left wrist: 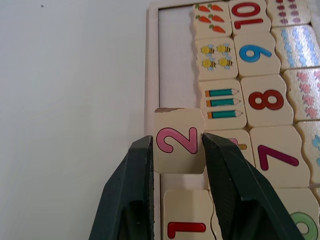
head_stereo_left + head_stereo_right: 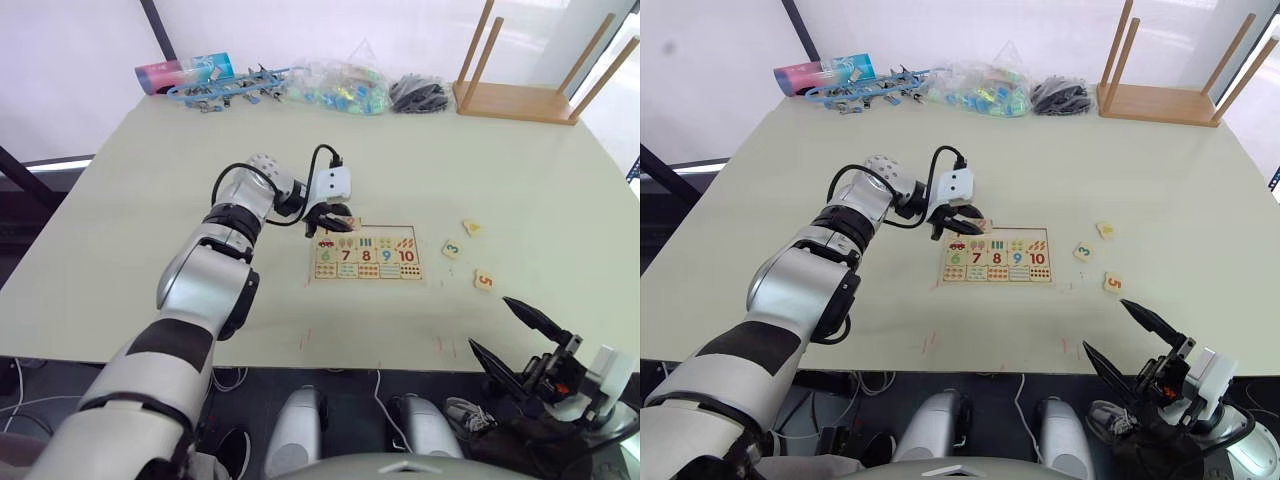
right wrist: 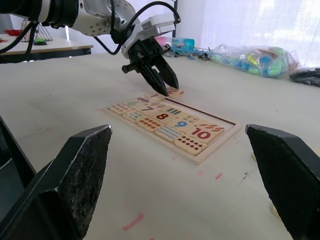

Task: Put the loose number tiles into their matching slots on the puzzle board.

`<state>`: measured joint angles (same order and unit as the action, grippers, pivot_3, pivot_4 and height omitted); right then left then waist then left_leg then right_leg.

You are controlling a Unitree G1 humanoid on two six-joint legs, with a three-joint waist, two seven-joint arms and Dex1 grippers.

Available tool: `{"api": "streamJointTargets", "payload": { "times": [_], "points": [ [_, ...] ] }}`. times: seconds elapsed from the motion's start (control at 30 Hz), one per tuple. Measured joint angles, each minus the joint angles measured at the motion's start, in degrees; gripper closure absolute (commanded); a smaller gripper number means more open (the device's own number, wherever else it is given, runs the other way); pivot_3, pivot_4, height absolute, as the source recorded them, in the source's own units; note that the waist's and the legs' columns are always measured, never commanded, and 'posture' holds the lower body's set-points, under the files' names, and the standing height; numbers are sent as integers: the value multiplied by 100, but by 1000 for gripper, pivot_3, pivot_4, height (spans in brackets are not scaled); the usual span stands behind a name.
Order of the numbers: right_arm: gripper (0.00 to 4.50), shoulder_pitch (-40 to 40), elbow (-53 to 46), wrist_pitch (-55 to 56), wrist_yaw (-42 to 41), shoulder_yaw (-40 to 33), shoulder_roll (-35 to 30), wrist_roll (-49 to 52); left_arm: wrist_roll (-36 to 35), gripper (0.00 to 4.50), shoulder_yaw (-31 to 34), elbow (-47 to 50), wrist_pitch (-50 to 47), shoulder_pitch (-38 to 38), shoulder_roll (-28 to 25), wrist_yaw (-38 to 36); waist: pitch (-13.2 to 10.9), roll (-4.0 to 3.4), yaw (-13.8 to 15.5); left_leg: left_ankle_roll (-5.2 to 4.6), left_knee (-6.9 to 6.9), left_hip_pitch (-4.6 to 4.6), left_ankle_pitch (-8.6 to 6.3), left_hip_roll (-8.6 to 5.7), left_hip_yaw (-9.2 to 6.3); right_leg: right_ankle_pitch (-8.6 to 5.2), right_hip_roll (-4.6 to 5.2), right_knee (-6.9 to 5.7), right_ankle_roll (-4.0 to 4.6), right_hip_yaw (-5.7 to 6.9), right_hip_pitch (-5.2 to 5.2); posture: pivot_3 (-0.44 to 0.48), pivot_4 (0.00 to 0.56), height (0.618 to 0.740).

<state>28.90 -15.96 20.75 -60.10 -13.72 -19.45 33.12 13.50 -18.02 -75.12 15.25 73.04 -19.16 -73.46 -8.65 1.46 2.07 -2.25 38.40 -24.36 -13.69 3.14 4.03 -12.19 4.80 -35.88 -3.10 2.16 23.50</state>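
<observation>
Fingers [image 1: 227,180] of your left gripper [image 1: 177,145] are pinched on the 2 tile [image 1: 179,141], one on each side edge, pink digit facing the wrist camera. You've got it over the far-left corner of the puzzle board [image 2: 366,257], right above the row of slots [image 1: 175,60] on the board's far long edge. Whether the tile is touching the board or floating just above it, you can't tell. Just beside it in that same row sits the 1 tile [image 1: 187,217], red digit, already lying in its slot. The rest of the row past the 2 is bare wood.

Next to that row you can see the picture cells (pencils, bees, carrots), and then the big numbers 6 to 10 in the next row.

Over on the right, your right gripper [image 2: 515,335] hangs low off the near edge of the table [image 2: 150,200], fingers spread wide with nothing in them.

Three loose tiles lie on the table to the right of the board, well apart from it: the 3 tile [image 2: 452,249] nearest, the 5 tile [image 2: 484,280] closer to you, and a yellowish tile [image 2: 471,227] farther back whose digit you can't read.

Far edge of the table has a cylindrical can [image 2: 185,72], a pile of blue clips [image 2: 230,88], a clear bag of coloured bits [image 2: 345,88], a black heap [image 2: 420,94] and an upturned wooden stool [image 2: 530,75].
</observation>
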Motion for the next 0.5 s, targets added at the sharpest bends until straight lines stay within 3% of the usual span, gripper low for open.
{"api": "streamJointTargets", "payload": {
  "times": [0.5],
  "points": [
    [0, -2, 5, 76, -7, 34, -48, -1, 229, 3545, 3, -91, -32, -2, 5, 237, 0, 0, 0, 0, 0, -1, 0, 0, 0, 1, 0, 0, 1, 0, 0, 0, 150, 737]
  ]
}}
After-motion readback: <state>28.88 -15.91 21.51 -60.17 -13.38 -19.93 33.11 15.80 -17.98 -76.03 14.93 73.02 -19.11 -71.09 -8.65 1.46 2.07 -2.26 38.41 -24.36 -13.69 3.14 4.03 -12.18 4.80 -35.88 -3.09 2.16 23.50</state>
